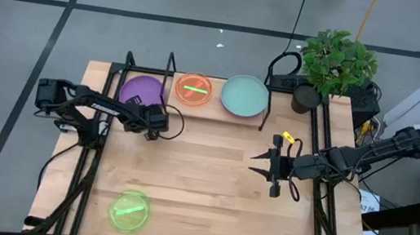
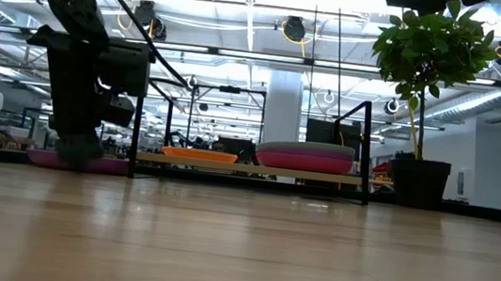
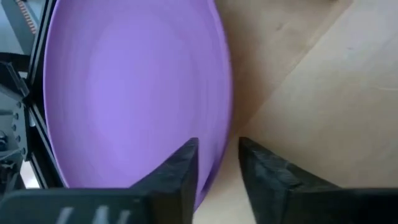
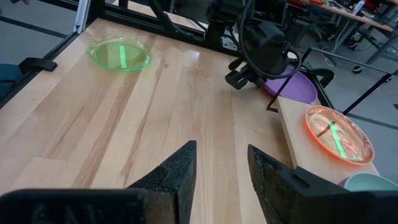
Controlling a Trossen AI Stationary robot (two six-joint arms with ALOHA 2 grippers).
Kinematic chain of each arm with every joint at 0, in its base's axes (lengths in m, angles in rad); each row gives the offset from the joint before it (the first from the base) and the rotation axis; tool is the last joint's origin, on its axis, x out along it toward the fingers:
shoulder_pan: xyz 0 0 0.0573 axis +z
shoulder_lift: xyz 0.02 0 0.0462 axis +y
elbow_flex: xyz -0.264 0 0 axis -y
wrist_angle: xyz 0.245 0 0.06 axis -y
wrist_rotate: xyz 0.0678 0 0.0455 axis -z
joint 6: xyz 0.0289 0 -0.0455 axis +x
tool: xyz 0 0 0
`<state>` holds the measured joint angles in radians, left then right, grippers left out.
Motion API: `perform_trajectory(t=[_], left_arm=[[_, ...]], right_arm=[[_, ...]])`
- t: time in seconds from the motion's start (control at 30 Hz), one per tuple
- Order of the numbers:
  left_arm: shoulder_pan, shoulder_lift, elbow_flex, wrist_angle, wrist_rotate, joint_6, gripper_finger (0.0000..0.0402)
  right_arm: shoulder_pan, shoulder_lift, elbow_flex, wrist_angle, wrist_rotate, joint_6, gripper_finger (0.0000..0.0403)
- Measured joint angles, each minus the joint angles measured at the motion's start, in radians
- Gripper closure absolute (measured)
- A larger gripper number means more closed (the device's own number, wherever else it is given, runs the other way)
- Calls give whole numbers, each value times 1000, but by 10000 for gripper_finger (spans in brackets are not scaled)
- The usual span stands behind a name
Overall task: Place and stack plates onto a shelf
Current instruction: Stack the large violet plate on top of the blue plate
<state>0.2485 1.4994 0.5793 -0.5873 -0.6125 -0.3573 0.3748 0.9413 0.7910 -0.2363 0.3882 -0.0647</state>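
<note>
A purple plate [image 1: 140, 89] lies flat past the shelf's left end, at tabletop level in the low view [image 2: 50, 158]. On the shelf [image 1: 211, 106] sit an orange plate [image 1: 194, 89] and a teal plate [image 1: 243, 95]; the teal one lies on a magenta plate [image 2: 305, 162]. A green plate [image 1: 129, 210] lies near the table's near left corner. My left gripper [image 3: 219, 167] is open, low at the purple plate's near rim, one finger over the plate and one outside it. My right gripper [image 1: 273, 169] is open above the table's right half.
A potted plant [image 1: 335, 62] stands at the far right corner beside the shelf's right end. Black frame rails [image 1: 87, 174] run along the table's left and right sides. Bare wood [image 1: 209, 183] lies between the two grippers.
</note>
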Motion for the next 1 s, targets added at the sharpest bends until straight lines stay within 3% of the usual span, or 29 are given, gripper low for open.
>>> perform_trajectory(t=[0.3,0.57,1.0], left_arm=[[-9,-5,0,-12,0,41,388],[-38,-55,63,-173,-68,-43,389],[-186,-202,268,-465,-127,-229,389]], right_arm=[[0,0,0,0,0,0,277],[0,0,0,-1,0,0,277],[0,0,0,-22,-1,43,277]])
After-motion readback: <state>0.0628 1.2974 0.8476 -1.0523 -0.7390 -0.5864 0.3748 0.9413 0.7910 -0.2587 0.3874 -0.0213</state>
